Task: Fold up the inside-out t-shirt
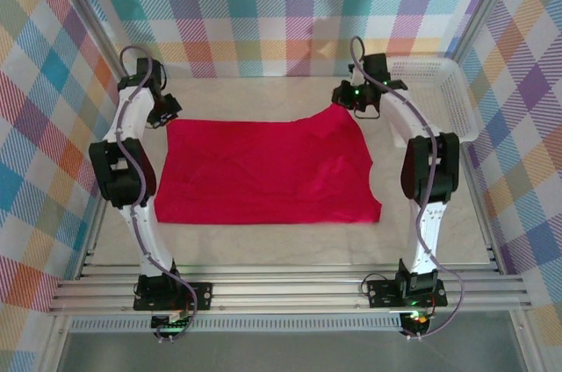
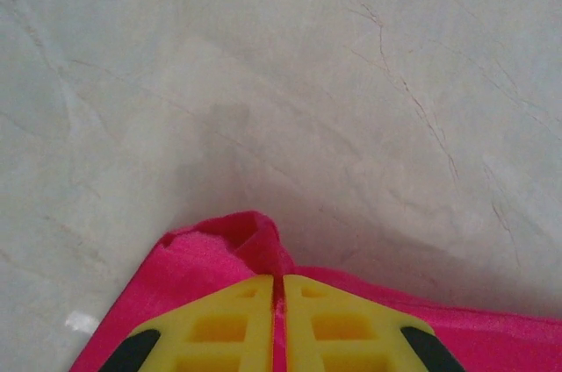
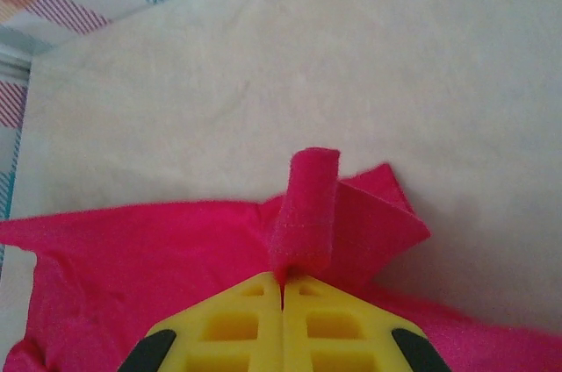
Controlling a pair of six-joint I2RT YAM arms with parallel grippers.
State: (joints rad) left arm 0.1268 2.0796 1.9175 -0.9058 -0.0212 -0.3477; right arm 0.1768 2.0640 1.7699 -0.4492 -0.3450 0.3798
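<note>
The inside-out t-shirt (image 1: 263, 170) is bright red and lies spread flat across the middle of the table. My left gripper (image 1: 165, 115) is at its far left corner, and in the left wrist view its yellow jaws (image 2: 279, 289) are shut on a pinched fold of the t-shirt (image 2: 219, 253). My right gripper (image 1: 344, 100) is at the far right corner. There the jaws (image 3: 283, 282) are shut on the t-shirt (image 3: 176, 258), and a small roll of cloth (image 3: 307, 210) sticks up beyond the tips. That corner is lifted well off the table.
A white plastic mesh basket (image 1: 443, 96) stands at the far right, just behind the right arm. The table (image 1: 263, 91) has a pale, marble-patterned surface. Checked walls close in the back and both sides.
</note>
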